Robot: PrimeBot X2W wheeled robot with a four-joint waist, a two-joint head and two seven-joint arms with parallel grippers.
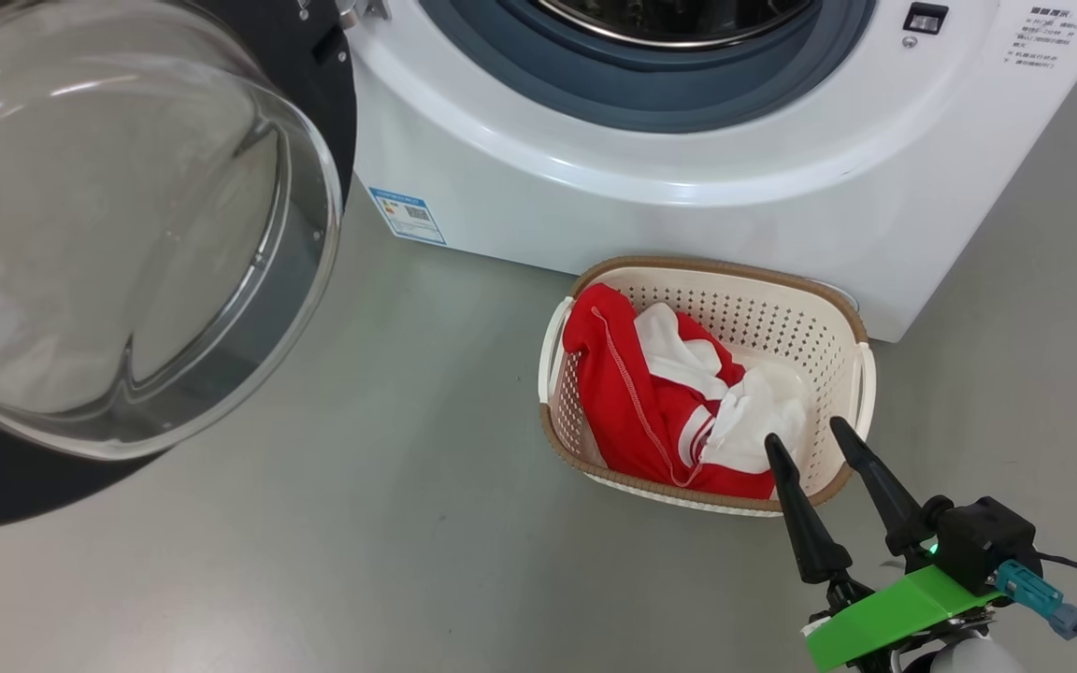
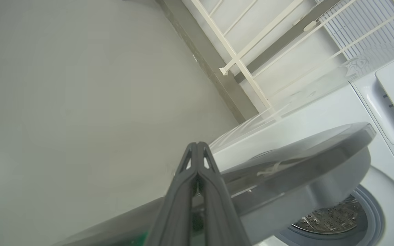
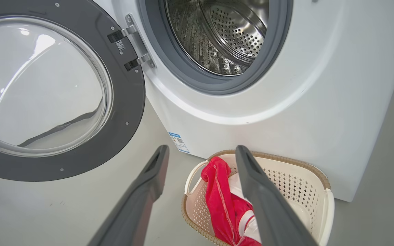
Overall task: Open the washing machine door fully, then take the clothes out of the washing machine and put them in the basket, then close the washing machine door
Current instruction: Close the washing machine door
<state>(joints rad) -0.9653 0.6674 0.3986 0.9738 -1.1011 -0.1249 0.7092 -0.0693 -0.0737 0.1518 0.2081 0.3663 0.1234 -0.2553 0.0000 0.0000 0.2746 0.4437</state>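
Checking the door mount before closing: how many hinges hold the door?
2: an upper hinge and a lower hinge, joining the washing machine door rim to the washing machine; none seems hidden.

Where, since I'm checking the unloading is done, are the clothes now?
In the head view the clothes lie inside the basket on the floor, right of centre, just in front of the washing machine, ahead of the right gripper.

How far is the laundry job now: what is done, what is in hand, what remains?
Done: the washing machine door stands wide open, the red and white clothes lie in the basket, and the visible part of the drum holds nothing. In hand: nothing; the right gripper hovers by the basket, jaws open. Left: closing the door.
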